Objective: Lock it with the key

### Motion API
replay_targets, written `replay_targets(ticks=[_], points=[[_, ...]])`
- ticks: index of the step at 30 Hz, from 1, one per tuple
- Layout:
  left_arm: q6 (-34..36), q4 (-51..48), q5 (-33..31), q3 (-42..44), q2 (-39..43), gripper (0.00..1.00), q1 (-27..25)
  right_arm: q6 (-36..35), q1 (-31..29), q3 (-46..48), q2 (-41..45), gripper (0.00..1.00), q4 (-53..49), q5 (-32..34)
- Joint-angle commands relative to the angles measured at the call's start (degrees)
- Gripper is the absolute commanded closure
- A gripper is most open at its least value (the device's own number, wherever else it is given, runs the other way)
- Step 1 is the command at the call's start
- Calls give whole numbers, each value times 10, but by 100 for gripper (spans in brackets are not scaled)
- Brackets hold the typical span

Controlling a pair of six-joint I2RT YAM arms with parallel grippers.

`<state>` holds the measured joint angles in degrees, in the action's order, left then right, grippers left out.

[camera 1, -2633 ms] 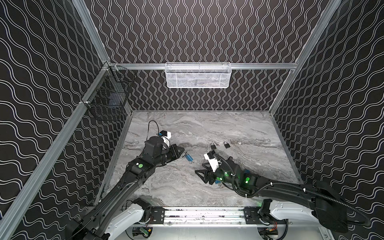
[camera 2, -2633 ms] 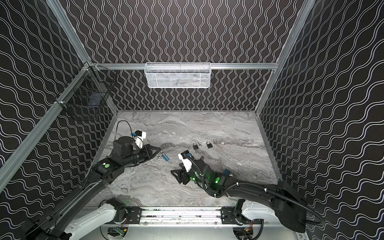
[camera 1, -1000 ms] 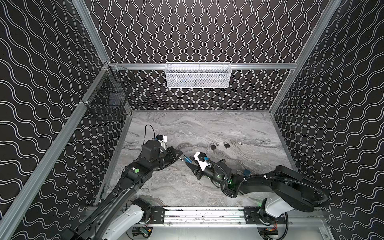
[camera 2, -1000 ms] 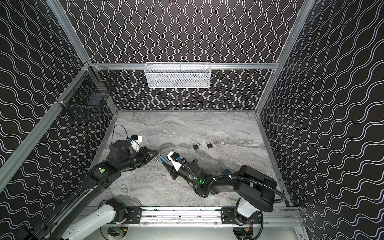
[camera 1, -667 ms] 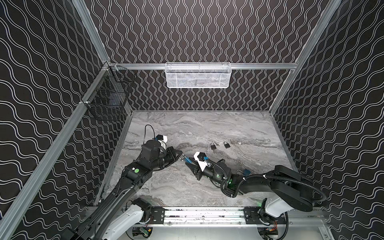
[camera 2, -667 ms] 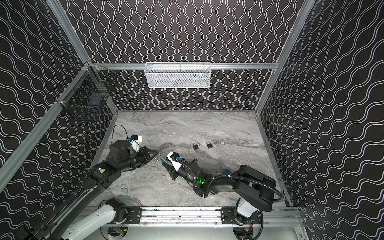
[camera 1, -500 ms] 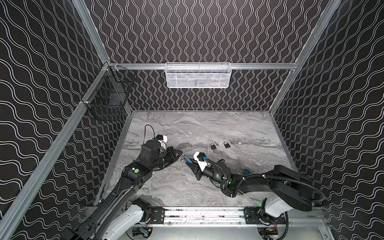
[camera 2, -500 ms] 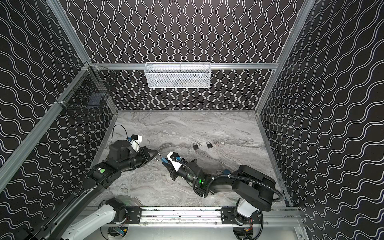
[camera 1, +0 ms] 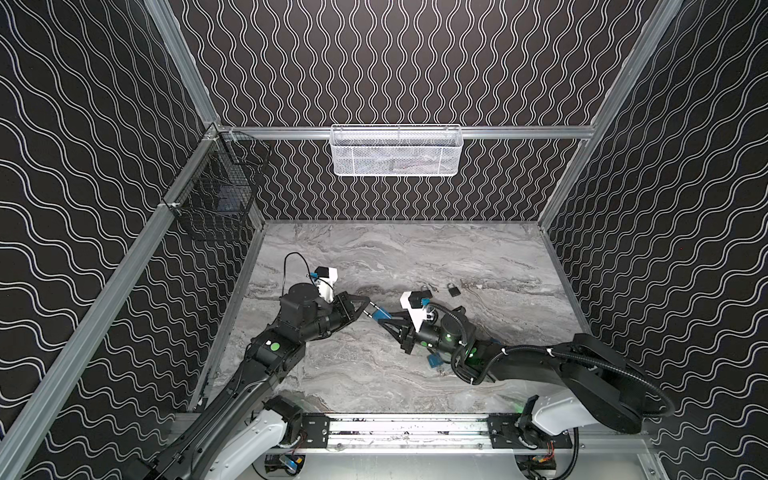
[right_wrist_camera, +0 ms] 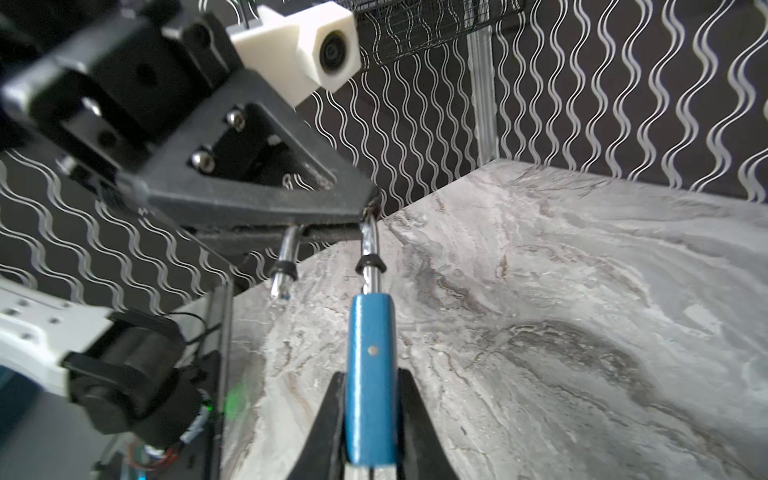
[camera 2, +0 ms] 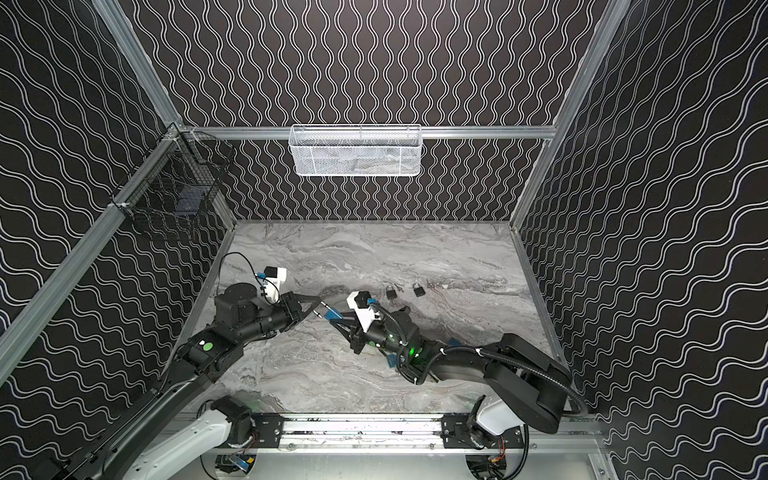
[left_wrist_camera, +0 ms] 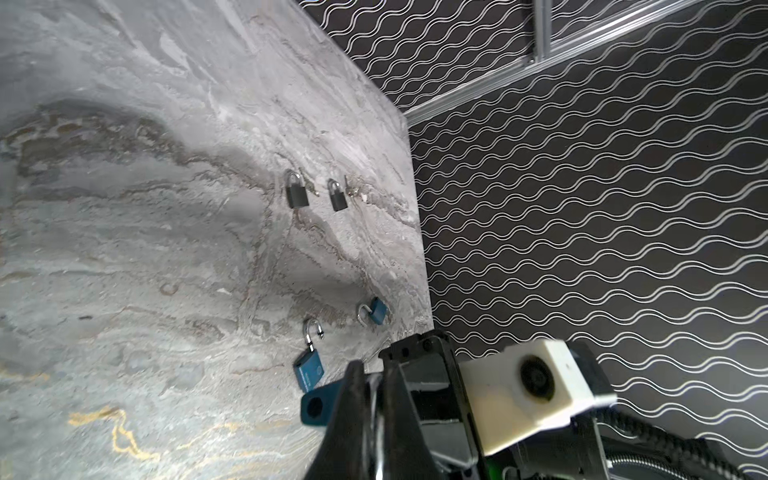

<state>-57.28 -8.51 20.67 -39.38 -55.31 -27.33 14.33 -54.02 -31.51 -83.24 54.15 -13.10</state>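
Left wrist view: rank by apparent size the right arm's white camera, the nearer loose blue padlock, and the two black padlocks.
1. White camera, closest to the lens, so inflated.
2. Nearer loose blue padlock.
3. Black padlocks: nearly alike, farther off; left unranked.

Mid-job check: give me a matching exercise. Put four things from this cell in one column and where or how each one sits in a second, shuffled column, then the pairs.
Things:
1. held blue padlock
2. black padlocks
3. white mesh basket
4. black wire basket

States:
a. hangs on the left side rail
b. lie on the table, shackles closed
c. right gripper on its body, left gripper on its open shackle
d. hangs on the back rail

Pairs: 1-c, 2-b, 3-d, 4-a
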Motion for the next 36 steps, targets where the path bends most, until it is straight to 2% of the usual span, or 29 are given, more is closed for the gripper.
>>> replay_targets(ticks=[1,9,13,18,23,28,36], points=[[49,29,11,14,-6,100,1,112,33,-13,26,100,28,-34],[102,120,53,44,-53,100,1,282,96,-54,61,100,-49,-141],[116,151,62,54,-66,100,1,323,98,-82,69,100,-102,-160],[129,164,66,60,-73,100,1,387,109,-79,76,100,-108,-169],[131,177,74,69,-78,100,2,407,113,-78,82,100,-128,-156],[145,166,72,70,-77,100,2,446,118,-72,73,100,-96,-166],[154,169,67,75,-82,100,1,456,118,-89,72,100,-128,-164]])
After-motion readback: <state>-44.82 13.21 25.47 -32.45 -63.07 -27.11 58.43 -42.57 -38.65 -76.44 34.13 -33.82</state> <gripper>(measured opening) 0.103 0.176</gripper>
